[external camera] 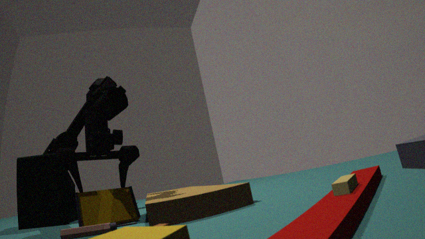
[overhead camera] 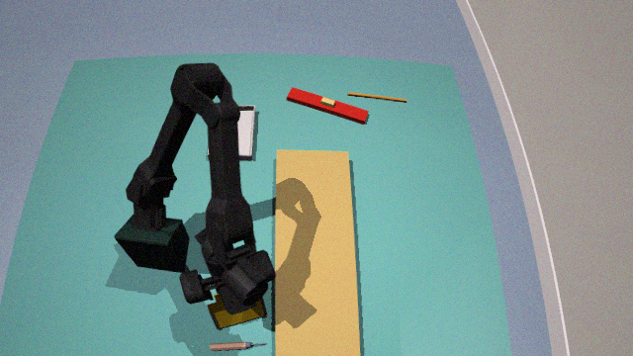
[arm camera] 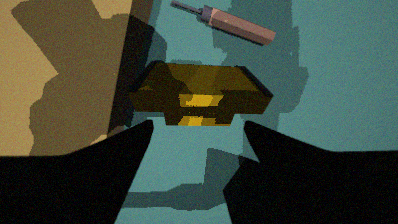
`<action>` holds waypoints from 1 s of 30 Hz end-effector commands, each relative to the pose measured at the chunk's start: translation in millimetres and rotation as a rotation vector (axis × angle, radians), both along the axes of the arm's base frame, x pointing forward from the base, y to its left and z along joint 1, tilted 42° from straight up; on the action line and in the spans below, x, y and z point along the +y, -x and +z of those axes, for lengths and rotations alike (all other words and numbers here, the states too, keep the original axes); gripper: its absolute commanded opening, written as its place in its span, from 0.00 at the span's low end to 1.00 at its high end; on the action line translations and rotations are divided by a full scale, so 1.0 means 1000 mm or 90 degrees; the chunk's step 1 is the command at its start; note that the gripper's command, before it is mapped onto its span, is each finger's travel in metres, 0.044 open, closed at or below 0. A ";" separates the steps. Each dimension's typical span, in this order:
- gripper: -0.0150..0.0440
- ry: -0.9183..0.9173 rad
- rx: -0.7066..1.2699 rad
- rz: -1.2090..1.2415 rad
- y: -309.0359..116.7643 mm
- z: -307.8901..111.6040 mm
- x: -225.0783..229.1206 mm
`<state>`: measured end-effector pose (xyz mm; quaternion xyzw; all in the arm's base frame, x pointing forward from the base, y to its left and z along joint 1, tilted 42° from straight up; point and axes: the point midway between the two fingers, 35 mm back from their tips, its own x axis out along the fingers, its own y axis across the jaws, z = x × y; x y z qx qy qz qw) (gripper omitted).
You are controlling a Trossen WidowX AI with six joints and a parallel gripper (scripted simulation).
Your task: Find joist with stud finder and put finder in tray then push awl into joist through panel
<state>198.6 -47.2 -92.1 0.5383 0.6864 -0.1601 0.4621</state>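
Note:
The yellow-and-black stud finder (overhead camera: 237, 317) (external camera: 106, 206) (arm camera: 200, 77) stands on the table just left of the panel in the top view. My gripper (external camera: 101, 189) (arm camera: 200, 124) is open and empty, pointing down over the stud finder, its fingertips near the top edge. The awl (overhead camera: 228, 346) (external camera: 87, 230) (arm camera: 242, 27), with a pinkish handle and grey shank, lies beyond the stud finder in the wrist view. The tan floor panel (overhead camera: 321, 170) (external camera: 199, 203) (arm camera: 20, 75) shows no hole in view. The white tray (overhead camera: 246, 133) is partly hidden behind my arm.
A red level (overhead camera: 305, 97) (external camera: 312, 216) with a pale block (overhead camera: 327, 101) (external camera: 344, 186) lies beyond the panel, near a thin orange stick (overhead camera: 377, 97). A yellow object (external camera: 146, 233) and a dark grey box (external camera: 412, 154) show in the exterior view. The dark base (overhead camera: 153, 242) stands left.

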 end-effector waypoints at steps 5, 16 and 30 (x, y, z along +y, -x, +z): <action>1.00 -0.002 0.003 -0.002 0.001 -0.010 0.009; 1.00 -0.003 0.003 -0.002 0.002 -0.022 0.020; 0.94 -0.004 0.003 -0.002 0.004 -0.030 0.028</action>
